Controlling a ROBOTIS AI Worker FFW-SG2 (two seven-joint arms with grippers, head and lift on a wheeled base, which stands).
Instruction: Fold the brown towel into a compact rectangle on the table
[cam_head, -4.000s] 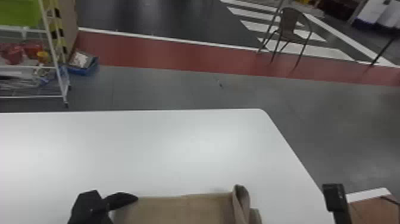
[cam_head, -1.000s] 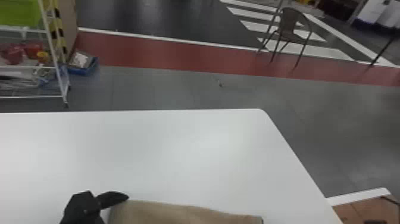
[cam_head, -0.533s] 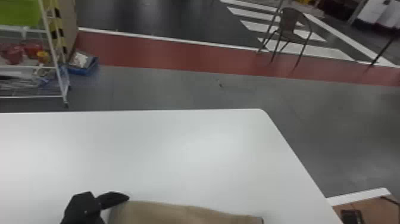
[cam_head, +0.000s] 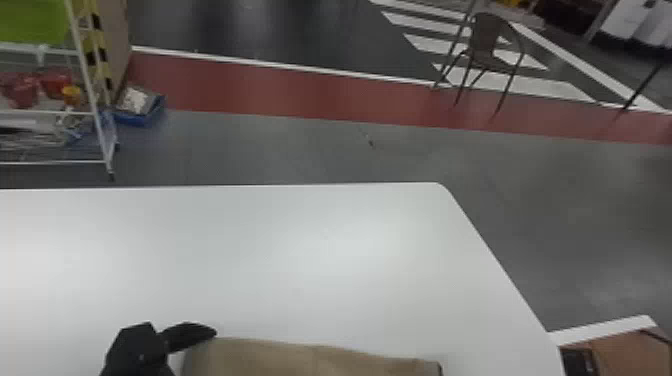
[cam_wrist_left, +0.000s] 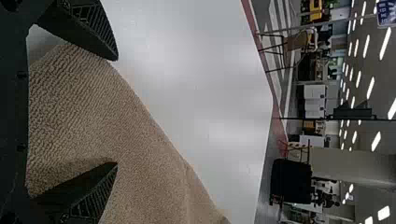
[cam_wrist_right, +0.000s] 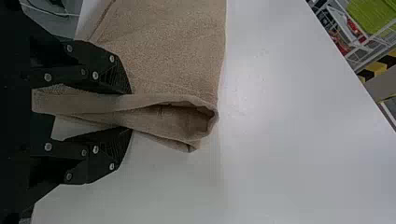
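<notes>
The brown towel (cam_head: 305, 359) is lying on the white table (cam_head: 250, 270), stretching L to R as a long folded band; I'm using the towel as landmark for the rest. In the head view my L gripper (cam_head: 170, 339) is sitting at the towel's L end, w/ one dark finger reaching to its far corner. In the L wrist view that same L gripper (cam_wrist_left: 116, 111) is standing open, fingers wide apart, w/ ribbed brown cloth spreading btwn and beneath them.

My R gripper (cam_wrist_right: 130, 110) is closing at the towel's R end: its 2 fingers are drawing together, w/ a turned-over strip of cloth running btwn them. Past the fingertips, that strip is ending in a hollow loop (cam_wrist_right: 184, 120), its mouth gaping, thin layers showing at the rim. A dark piece of my R arm (cam_head: 577, 362) is showing well to the R of the towel, in front of a brown surface (cam_head: 635, 352).

Beyond the towel, far off on the floor, a chair (cam_head: 490, 47) is standing to the R; a wire rack (cam_head: 84, 60) and a blue tray (cam_head: 142, 117) are standing to the L.
</notes>
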